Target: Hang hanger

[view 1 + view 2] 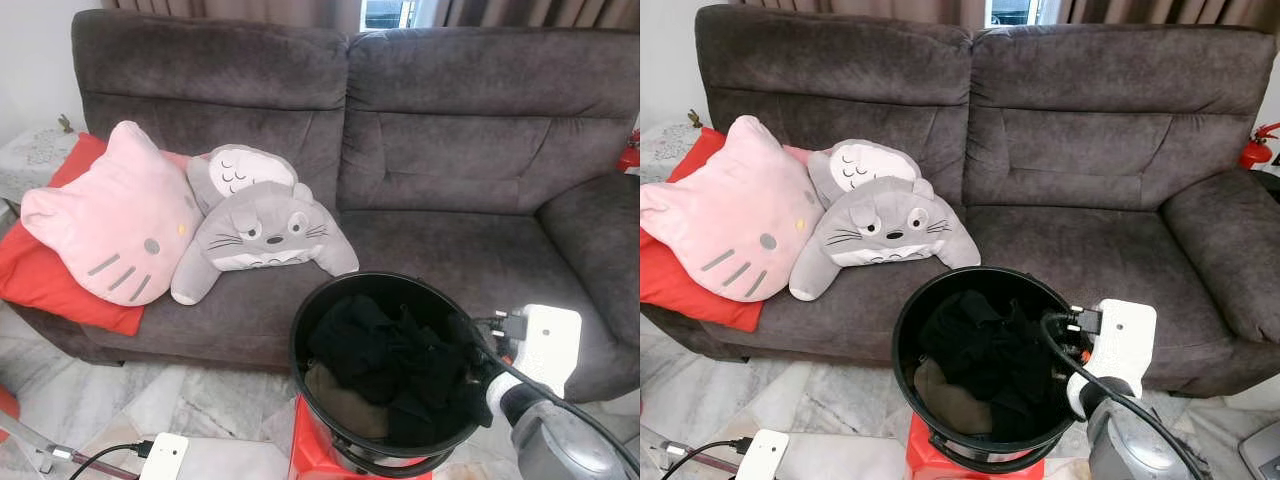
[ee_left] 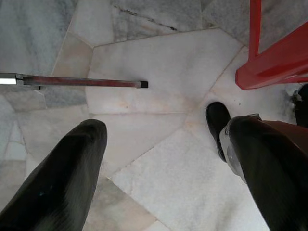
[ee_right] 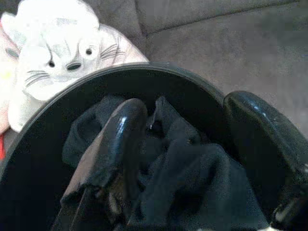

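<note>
1. Nearest the head camera, the right gripper (image 1: 1065, 350) reaches over the rim of the black bucket (image 1: 300, 330), which stands on a red stool (image 1: 310, 450) in front of the grey sofa (image 1: 450, 150).
2. Dark clothes (image 1: 390, 365) fill the bucket; no hanger can be picked out among them, so where the task's thing lies cannot be told from the eye views.
3. On the sofa lie a pink cat cushion (image 1: 110, 215) and a grey plush (image 1: 265, 235), the plush right beside the bucket's rim.
4. Left wrist view: the left gripper (image 2: 168, 163) hangs over the marble floor (image 2: 159, 62), fingers spread wide and holding nothing.
5. Right wrist view: the right gripper's fingers (image 3: 122, 130) stand apart above the clothes, one touching cloth, nothing clamped.
6. A good approach is likely to lift the cloth slowly and find a hook or bar before closing, since a grab at loose fabric may tangle.
</note>
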Controlling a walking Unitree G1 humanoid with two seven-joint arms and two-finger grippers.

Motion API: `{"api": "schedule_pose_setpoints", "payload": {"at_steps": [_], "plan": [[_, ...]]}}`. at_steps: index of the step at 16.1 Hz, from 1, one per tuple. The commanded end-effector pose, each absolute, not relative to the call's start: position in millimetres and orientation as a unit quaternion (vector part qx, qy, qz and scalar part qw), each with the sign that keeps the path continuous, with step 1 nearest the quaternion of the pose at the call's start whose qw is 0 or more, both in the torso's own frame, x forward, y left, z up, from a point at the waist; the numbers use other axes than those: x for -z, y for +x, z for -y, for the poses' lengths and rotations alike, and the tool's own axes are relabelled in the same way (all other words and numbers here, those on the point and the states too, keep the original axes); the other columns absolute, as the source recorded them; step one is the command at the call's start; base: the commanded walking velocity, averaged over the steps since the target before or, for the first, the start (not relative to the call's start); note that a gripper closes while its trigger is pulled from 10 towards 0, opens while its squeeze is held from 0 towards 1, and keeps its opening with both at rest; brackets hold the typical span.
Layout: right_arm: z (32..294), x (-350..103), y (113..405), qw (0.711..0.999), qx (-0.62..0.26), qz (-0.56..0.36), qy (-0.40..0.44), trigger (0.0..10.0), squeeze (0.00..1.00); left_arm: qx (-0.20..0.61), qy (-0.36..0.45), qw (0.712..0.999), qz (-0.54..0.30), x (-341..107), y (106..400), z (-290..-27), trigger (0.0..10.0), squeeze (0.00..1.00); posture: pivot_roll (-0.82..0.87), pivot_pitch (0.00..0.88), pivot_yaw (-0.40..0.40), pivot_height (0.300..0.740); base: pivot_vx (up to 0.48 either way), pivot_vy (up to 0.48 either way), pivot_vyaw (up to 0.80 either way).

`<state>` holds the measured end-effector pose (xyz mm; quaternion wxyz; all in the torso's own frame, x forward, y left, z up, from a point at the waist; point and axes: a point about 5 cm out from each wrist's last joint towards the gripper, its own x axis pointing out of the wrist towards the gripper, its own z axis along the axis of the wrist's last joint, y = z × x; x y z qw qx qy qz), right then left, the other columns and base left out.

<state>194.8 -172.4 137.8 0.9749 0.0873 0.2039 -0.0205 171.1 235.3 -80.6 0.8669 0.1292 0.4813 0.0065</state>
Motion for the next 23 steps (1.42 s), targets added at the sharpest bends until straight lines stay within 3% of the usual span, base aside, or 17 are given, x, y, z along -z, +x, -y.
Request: {"api": "schedule_pose_setpoints", "payload": {"at_steps": [1,10,11,21,22,23], "plan": [[167,-143,193,0.975,0.007,-0.204,0.093,10.0,1.00,0.003,0.138,0.863,-0.486,81,170,-236,10.0,0.00,-0.13,0.000,-0.017,0.740,0.000,0.000,0.00],[184,-124,185,0.954,0.017,-0.275,0.117,10.0,1.00,0.002,0.137,0.863,-0.487,81,171,-235,10.0,0.00,-0.13,0.000,-0.020,0.740,0.000,0.000,0.00],[186,-120,186,0.953,0.012,-0.281,0.115,10.0,0.00,0.002,0.138,0.862,-0.488,81,171,-234,10.0,0.00,-0.14,0.000,-0.019,0.740,0.000,0.000,0.00],[189,-102,191,0.941,-0.033,-0.314,0.119,10.0,0.00,0.004,0.137,0.862,-0.488,82,170,-233,10.0,0.00,-0.13,0.000,-0.023,0.740,0.000,0.000,0.00],[190,-103,191,0.943,-0.030,-0.310,0.119,0.0,0.00,0.005,0.137,0.862,-0.489,82,169,-233,10.0,0.00,-0.13,0.000,-0.024,0.740,0.000,0.000,0.00],[191,-103,192,0.944,-0.028,-0.308,0.118,0.0,0.00,0.005,0.137,0.861,-0.489,82,169,-233,10.0,0.00,-0.13,0.000,-0.024,0.740,0.000,0.000,0.00]]}}
